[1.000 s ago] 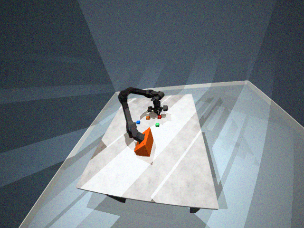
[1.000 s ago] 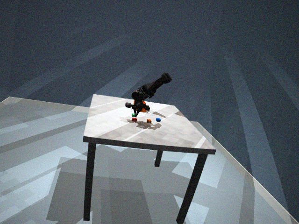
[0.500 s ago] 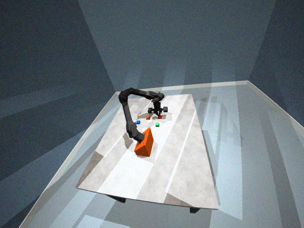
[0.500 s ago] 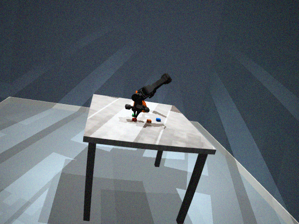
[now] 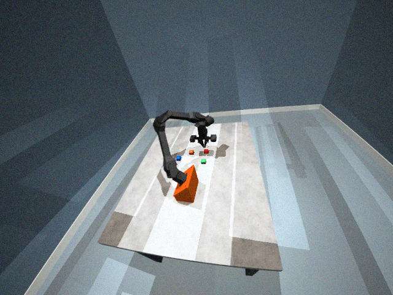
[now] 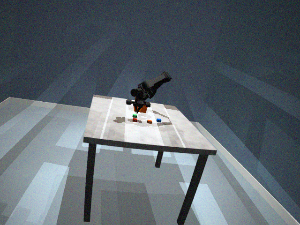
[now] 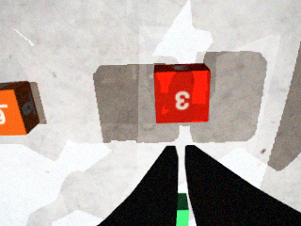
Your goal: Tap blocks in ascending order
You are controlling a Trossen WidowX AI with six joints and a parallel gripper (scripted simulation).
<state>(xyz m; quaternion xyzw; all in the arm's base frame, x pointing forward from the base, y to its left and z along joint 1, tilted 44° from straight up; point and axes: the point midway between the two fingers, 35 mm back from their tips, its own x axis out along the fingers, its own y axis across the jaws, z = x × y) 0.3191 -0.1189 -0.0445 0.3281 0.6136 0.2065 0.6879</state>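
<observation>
My gripper (image 5: 204, 146) (image 6: 137, 113) (image 7: 180, 154) is shut with nothing between its tips. It points down and hangs a little above the red block (image 5: 206, 151) (image 6: 134, 120) (image 7: 182, 96), apart from it. The red block shows an upside-down 3 in the wrist view. The orange block (image 5: 191, 152) (image 6: 149, 121) (image 7: 10, 113) is cut by the wrist view's left edge; its partly visible digit looks like an upside-down 6 with a bar. The green block (image 5: 203, 161) (image 6: 134, 116) (image 7: 182, 217) is mostly hidden behind the fingers there, its digit unseen. The blue block (image 5: 178, 158) (image 6: 158, 120) is outside the wrist view, its digit unreadable.
The orange wedge-shaped base (image 5: 190, 187) of the arm stands on the table (image 5: 253, 222) (image 6: 116, 135), beyond the blocks in the exterior view. The arm arches over from it. Shadows of the gripper fall around the red block.
</observation>
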